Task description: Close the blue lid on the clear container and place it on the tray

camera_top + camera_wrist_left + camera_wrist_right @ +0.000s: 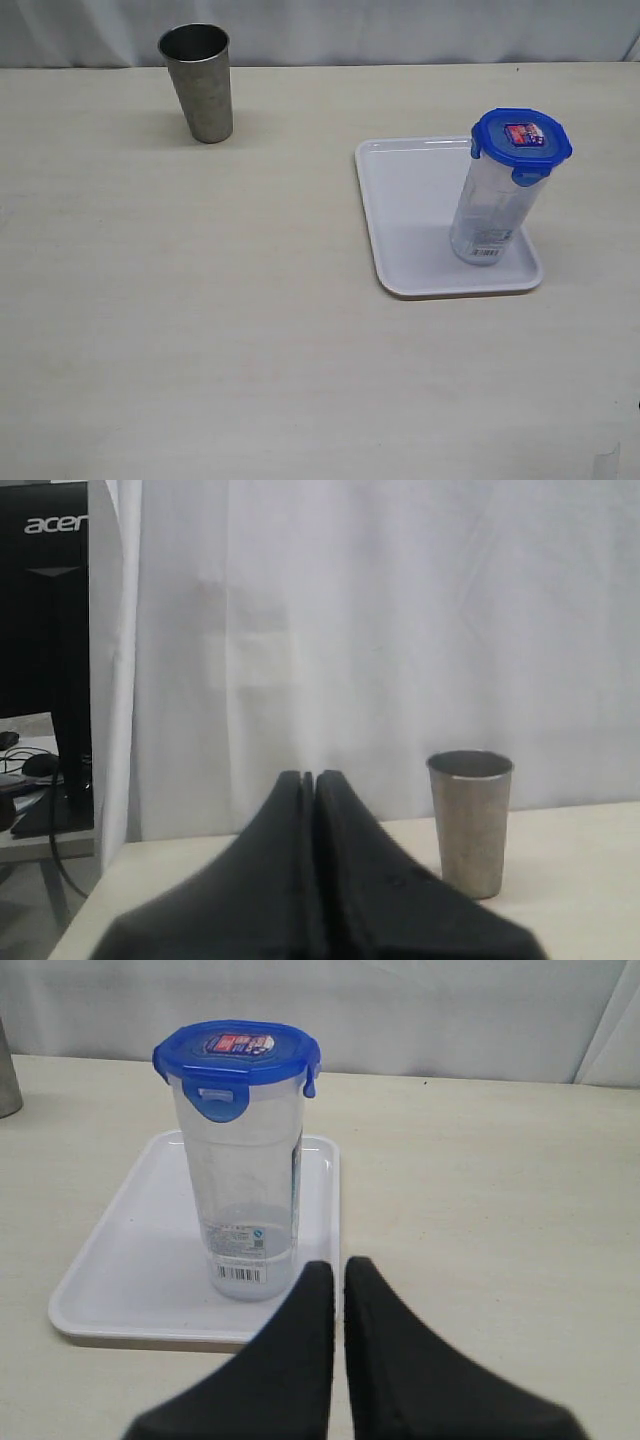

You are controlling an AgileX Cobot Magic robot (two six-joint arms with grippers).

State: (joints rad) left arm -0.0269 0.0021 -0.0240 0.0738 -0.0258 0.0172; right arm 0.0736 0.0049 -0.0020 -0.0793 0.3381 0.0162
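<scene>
container (490, 215) upright on tray (410, 215), close to its rim, lid (521, 140) on top | left claw (308, 780) clenched, empty | right claw (338, 1270) clenched, empty, facing container | risk: tall narrow container tips if right claw nudges it; far clips maybe unlatched, can't tell

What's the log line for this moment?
blue lid: on clear container | clear container: upright on tray | left tool: shut, empty | right tool: shut, empty
</scene>
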